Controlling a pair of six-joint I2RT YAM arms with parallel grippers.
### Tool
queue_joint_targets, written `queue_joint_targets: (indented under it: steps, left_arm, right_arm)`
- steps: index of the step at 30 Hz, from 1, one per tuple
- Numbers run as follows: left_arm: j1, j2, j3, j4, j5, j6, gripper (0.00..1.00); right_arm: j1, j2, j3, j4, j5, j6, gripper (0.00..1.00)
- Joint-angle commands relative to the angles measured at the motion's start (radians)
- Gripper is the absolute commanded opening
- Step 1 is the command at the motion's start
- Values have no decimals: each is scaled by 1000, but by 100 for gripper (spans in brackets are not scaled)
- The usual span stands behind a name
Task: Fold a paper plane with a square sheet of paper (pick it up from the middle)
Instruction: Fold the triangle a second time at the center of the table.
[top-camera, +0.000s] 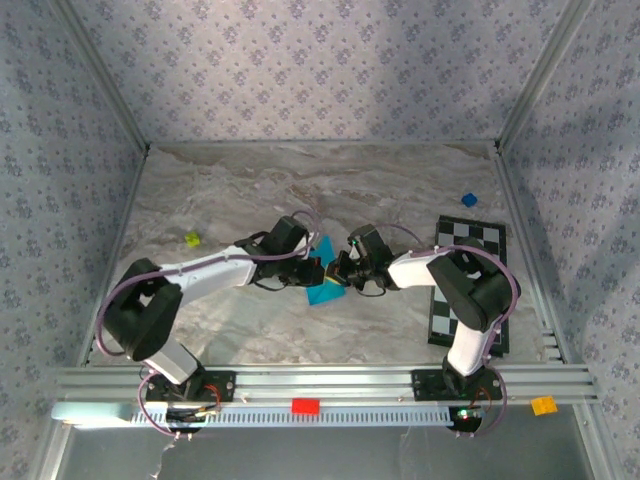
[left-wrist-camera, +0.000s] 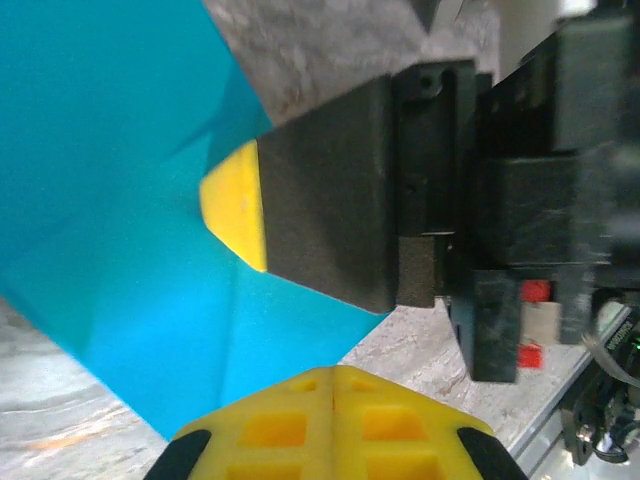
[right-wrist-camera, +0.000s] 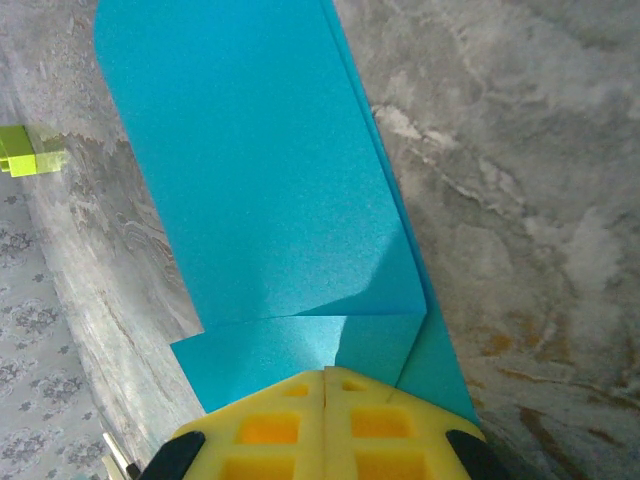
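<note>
The square sheet of paper (top-camera: 325, 291), bright cyan-blue and partly folded, sits between the two grippers at the middle of the table. My left gripper (top-camera: 316, 268) comes in from the left. Its yellow fingertips (left-wrist-camera: 335, 372) are pressed together over the sheet's (left-wrist-camera: 120, 200) near corner, which runs in under them. My right gripper (top-camera: 341, 272) faces it from the right, and its yellow-tipped finger (left-wrist-camera: 235, 205) lies against the paper. In the right wrist view the right gripper (right-wrist-camera: 325, 375) is shut, and the folded layers of the paper (right-wrist-camera: 270, 180) run out from its tips.
A black-and-white checkered board (top-camera: 470, 280) lies at the right under the right arm. A small blue cube (top-camera: 469, 200) sits behind it and a yellow-green block (top-camera: 192, 239) at the left. Red (top-camera: 305, 405) and orange (top-camera: 543, 405) blocks sit on the front rail. Patterned walls close three sides.
</note>
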Motion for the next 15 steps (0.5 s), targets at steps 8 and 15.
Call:
queue_joint_targets:
  steps: [8,15]
  left_arm:
    - [-8,104,26,37,91,-21,4]
    - [-9,149,21,46,66,-13,4]
  right_arm:
    - [5,43,-19,-127,66,-5,0]
    - [5,43,-24,-127,67,-5,0]
